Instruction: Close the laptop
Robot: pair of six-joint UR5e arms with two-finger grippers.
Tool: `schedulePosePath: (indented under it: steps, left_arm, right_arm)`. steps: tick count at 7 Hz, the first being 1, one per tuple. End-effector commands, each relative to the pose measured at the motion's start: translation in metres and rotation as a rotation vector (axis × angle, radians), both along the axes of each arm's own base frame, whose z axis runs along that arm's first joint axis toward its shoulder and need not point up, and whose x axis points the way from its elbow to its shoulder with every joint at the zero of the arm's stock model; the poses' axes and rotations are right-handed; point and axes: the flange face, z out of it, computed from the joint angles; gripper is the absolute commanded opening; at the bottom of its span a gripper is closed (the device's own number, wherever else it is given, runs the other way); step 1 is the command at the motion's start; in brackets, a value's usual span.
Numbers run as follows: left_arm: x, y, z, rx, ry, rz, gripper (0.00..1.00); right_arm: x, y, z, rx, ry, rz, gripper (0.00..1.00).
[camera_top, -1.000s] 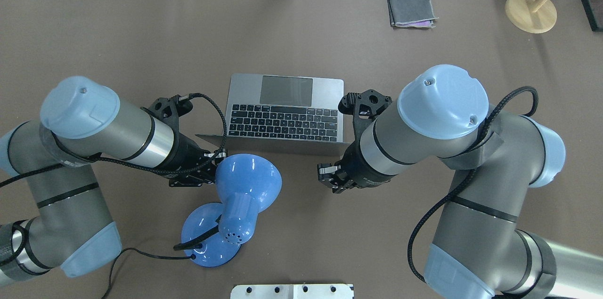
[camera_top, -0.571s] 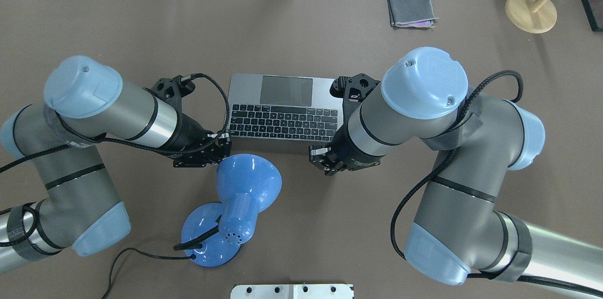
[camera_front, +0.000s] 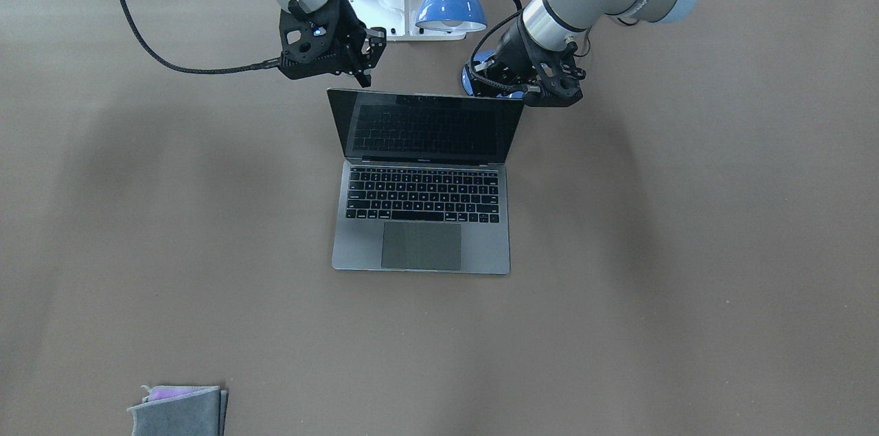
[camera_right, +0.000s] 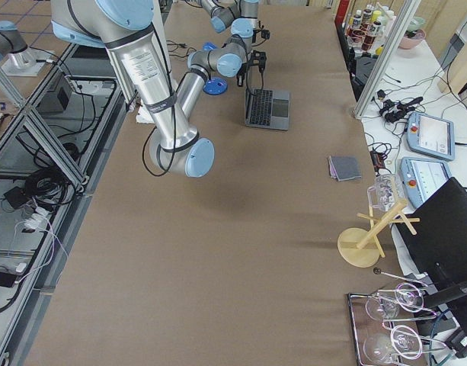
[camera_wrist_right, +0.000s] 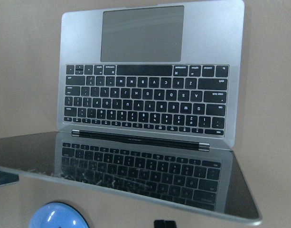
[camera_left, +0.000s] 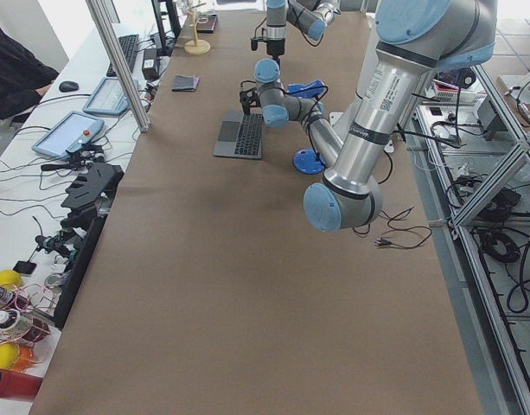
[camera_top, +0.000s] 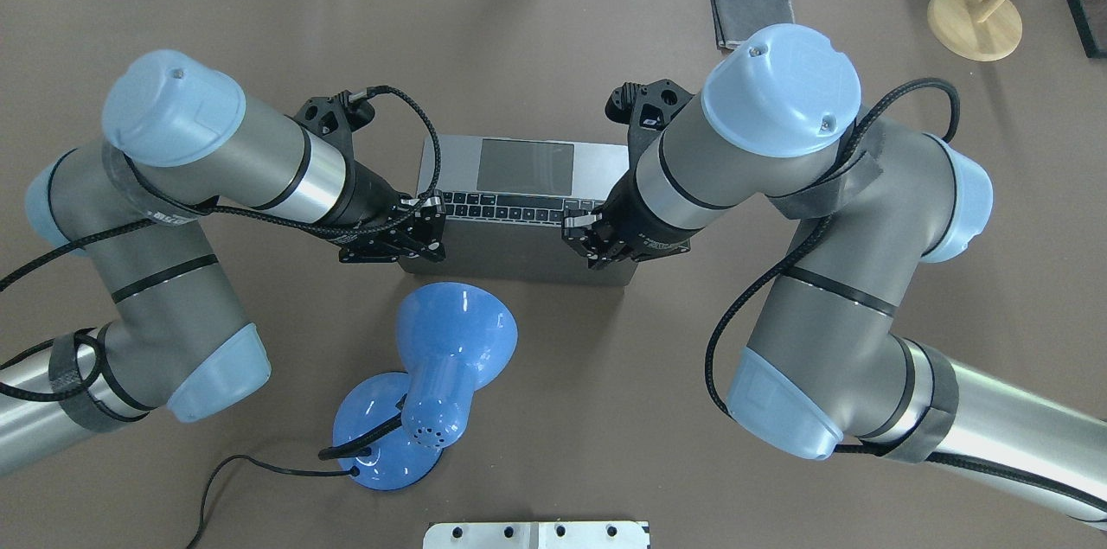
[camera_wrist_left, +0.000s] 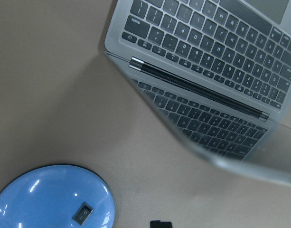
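Observation:
The space-grey laptop (camera_top: 526, 166) lies open mid-table, and its lid (camera_top: 519, 259) leans forward over the rear key rows. In the front-facing view its black screen (camera_front: 426, 128) stands above the keyboard (camera_front: 422, 194). My left gripper (camera_top: 430, 229) is at the lid's top left corner and looks shut. My right gripper (camera_top: 581, 238) is at the top right corner and also looks shut. Both sit behind the lid's upper edge in the front-facing view, the left gripper (camera_front: 532, 94) and the right gripper (camera_front: 364, 75). Each wrist view shows keyboard and screen from behind and above.
A blue desk lamp (camera_top: 432, 376) with a black cord stands just behind the laptop, near the robot. Its base shows in the left wrist view (camera_wrist_left: 50, 197). A folded grey cloth (camera_top: 751, 13) and a wooden stand (camera_top: 975, 22) are at the far right.
Both arms have moved forward, away from the robot, to the lid's top corners. The lid has tipped from near upright to leaning over the keyboard.

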Motion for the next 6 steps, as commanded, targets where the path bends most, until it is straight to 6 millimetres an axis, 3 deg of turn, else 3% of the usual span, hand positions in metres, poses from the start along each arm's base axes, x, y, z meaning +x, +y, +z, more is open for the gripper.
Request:
schedulePosePath:
  steps: [1,3,6]
  left_arm:
    - [0.012,-0.034,-0.007,-0.009,-0.015,-0.031,0.00]
    - [0.016,-0.043,-0.004,-0.015,-0.023,-0.037,0.00]
    - [0.036,-0.063,-0.013,-0.008,-0.038,-0.069,0.00]
  right_arm:
    - [-0.010,-0.027,0.003,-0.002,0.000,0.026,0.00]
    - [-0.051,-0.061,0.019,-0.005,-0.004,0.037,0.00]
    - [-0.056,-0.117,0.005,-0.028,0.008,0.082,0.00]
